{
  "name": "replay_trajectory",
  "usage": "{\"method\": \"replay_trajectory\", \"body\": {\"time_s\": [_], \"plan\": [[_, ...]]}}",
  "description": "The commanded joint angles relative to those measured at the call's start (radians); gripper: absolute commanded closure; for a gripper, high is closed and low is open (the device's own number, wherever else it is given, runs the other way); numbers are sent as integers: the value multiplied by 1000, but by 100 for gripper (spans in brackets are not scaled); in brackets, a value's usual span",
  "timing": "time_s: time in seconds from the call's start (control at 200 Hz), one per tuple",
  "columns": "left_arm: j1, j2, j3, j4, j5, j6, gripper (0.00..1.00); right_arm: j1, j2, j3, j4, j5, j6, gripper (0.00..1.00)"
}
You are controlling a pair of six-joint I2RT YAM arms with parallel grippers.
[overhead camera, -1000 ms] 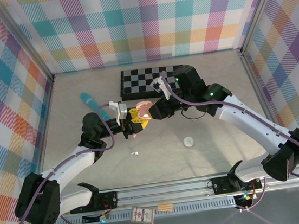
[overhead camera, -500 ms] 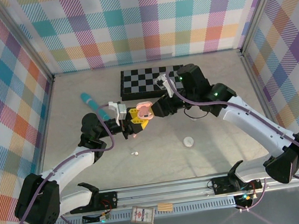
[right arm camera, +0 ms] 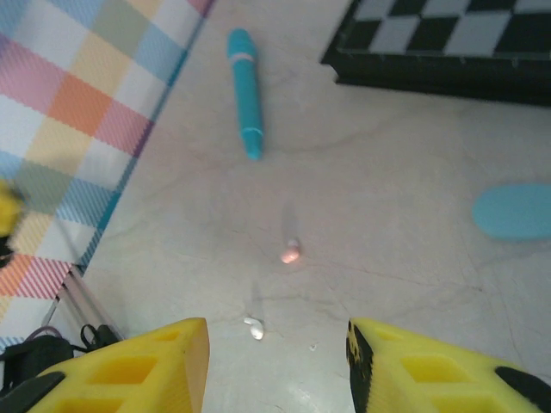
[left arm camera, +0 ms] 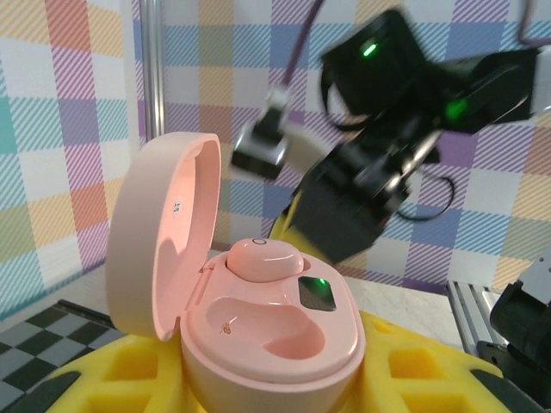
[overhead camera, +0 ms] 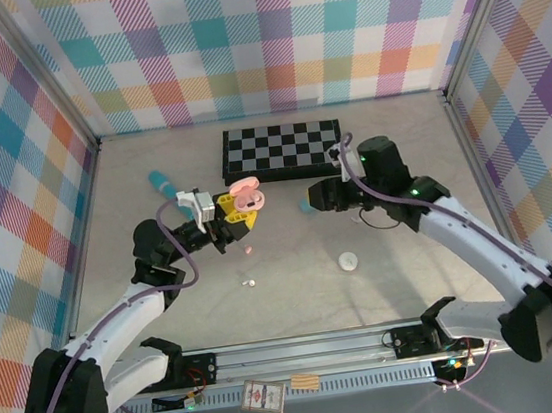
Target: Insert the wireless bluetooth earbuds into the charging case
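Left gripper (overhead camera: pixel 229 213) clamped on open pink charging case (left arm camera: pixel 269 340), one earbud (left arm camera: pixel 263 258) seated. Right gripper (right arm camera: pixel 277 357) jaws apart, empty, right of case.

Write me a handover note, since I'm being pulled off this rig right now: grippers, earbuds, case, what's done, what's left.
Grippers: the left gripper is shut on the open pink charging case; the right gripper is open and empty above the table.
Done: one pink earbud sits in the case; the second slot is empty.
Left: a loose pink earbud lies on the table with a white earbud beside it. Probably pick up the pink one and seat it.
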Motion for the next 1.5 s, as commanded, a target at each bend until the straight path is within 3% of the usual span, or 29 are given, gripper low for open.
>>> {"method": "replay_trajectory", "body": {"time_s": [0.0,0.28,0.56,0.825,1.14,1.495], "plan": [[5,-42,-5,12,10,16,68,2,110,-2,86,-41,81,53],[2,-72,3,1,91,1,68,46,442,94,176,-170,126,53],[-1,-68,11,18,110,-25,68,162,793,387,121,-231,53,53],[-4,-74,7,21,106,-33,68,195,1024,613,61,-283,38,54],[-5,-68,-1,38,90,-43,68,228,1108,688,-19,-317,1,55],[-5,-59,-4,43,86,-41,68,250,984,548,-50,-286,-54,57]]}}
